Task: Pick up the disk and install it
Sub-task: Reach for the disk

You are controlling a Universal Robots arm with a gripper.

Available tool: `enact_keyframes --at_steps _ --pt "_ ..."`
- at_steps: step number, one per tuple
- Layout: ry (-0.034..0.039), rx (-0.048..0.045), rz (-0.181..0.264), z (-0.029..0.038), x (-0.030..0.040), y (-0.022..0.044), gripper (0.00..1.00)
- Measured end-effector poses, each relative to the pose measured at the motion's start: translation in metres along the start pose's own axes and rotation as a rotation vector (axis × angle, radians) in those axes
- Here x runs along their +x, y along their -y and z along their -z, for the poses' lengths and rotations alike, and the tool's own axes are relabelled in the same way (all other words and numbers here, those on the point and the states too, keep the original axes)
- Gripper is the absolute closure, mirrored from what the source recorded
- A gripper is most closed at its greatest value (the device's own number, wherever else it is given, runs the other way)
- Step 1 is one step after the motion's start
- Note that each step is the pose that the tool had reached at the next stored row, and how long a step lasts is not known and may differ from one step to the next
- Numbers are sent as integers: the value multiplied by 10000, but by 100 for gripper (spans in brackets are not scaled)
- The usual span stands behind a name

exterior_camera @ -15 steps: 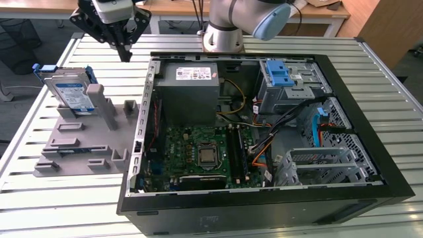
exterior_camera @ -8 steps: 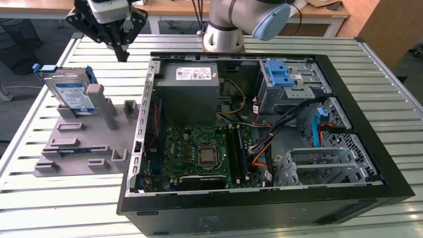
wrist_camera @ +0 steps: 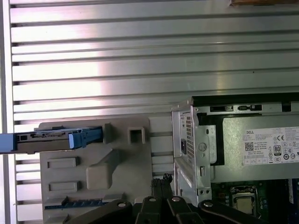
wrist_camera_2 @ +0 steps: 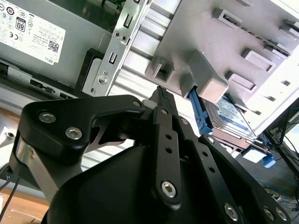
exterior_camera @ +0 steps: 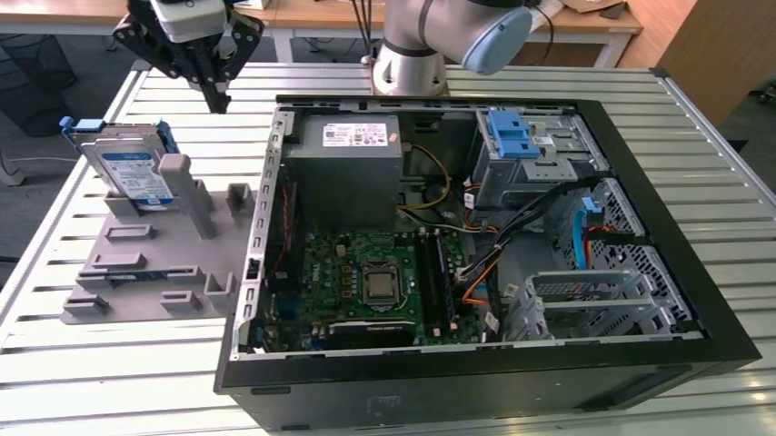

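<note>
Hovering empty w/ fingers pinched together, gripper [exterior_camera: 221,98] is above the table, w/ disk [exterior_camera: 131,168] standing on edge in grey rack [exterior_camera: 145,272], lower & toward exterior view's left.

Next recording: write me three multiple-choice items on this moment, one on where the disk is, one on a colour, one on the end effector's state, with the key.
1. Where is the disk relative to the computer case?
A. Inside it, in a drive cage
B. Outside it, upright in the grey holder
C. Lying flat on top of it

2. What colour is the disk's carrier frame?
A. Red
B. Green
C. Blue

3. How is the end effector?
A. Shut, empty
B. Shut on the disk
C. Wide open round the disk

Key: 1 B, it stands in the holder at the exterior view's left of the case. 2 C, blue edges show. 3 A, the fingertips meet with nothing between them.
</note>
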State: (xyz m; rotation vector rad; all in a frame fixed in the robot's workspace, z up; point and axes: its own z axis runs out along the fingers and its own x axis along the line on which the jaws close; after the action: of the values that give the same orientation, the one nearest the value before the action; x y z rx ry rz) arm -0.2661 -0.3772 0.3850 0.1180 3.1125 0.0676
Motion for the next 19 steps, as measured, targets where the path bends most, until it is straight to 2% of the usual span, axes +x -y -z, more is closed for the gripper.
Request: enact_keyframes --at_steps 1,2,3,4,11,19 --pt "0 0 0 0 9 0 89" --pt "-11 1 -5 -7 54 -32 89" --pt "-73 7 -48 -12 71 -41 89" --pt "-87 10 -49 -12 73 -40 89" --pt "-92 7 -51 -14 77 -41 89" --pt "-93 8 -51 -12 125 -37 89"
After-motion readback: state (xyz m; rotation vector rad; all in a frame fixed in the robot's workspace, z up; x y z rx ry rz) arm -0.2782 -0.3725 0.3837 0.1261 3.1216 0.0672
